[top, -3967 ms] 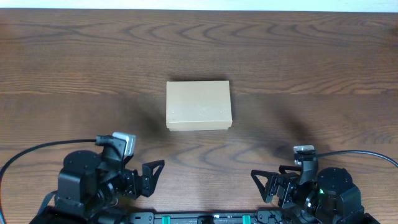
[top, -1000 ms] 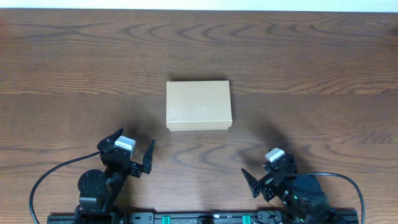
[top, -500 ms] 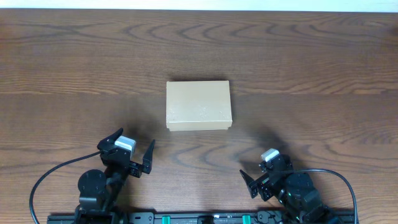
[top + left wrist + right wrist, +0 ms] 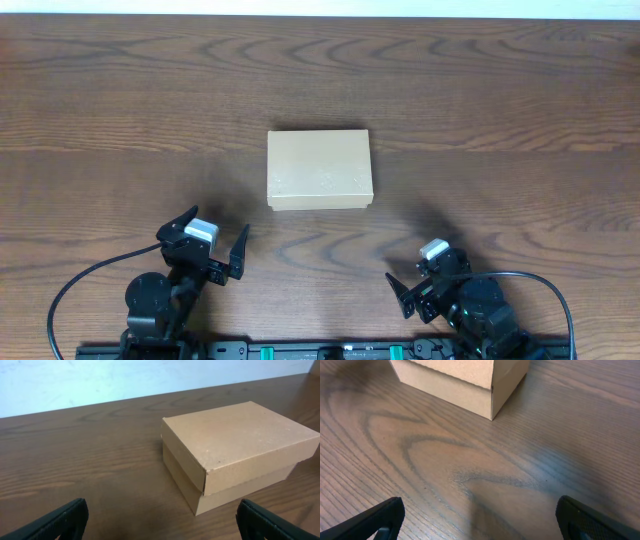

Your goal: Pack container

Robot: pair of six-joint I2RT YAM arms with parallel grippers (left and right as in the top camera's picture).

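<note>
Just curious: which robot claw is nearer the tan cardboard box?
Left. The left gripper sits close, front-left of the tan cardboard box; the right gripper sits farther back, front-right.

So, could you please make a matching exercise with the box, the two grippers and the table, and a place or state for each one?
Things:
1. container
2. left gripper
3. right gripper
4. table

Places or states:
A. dark wood grain
B. open, box ahead to its left
C. lid shut, mid-table
D. open, box ahead to its right

Pairs: 1-C, 2-D, 3-B, 4-A

Plain tan container [image 4: 319, 168] on dark wood-grain table [image 4: 500, 120]
</note>
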